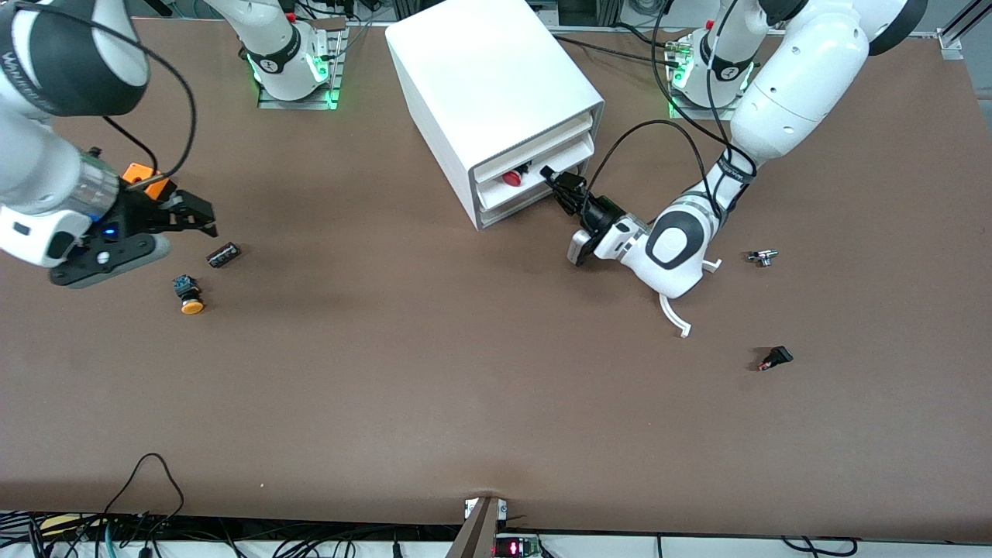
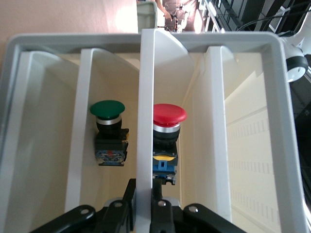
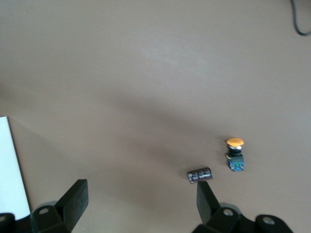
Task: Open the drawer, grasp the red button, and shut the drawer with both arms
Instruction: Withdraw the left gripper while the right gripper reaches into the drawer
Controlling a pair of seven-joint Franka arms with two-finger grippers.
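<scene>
Lying in drawer [image 2: 214, 121], button [image 2: 167, 127] just beside left tool [image 2: 144, 206].

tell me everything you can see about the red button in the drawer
The button has a round, domed red cap over a silver ring, a black body, then a yellow and blue base. It lies on its side in the open drawer, on its white floor, with a green-capped button in the drawer below. The left gripper closes on the edge of that floor at the drawer's front; nothing grips the button.

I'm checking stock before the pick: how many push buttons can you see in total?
3. The red button and a green button sit in separate drawers, one above the other; an orange-yellow button lies on the table toward the right arm's end. Closed drawers may hide more.
</scene>
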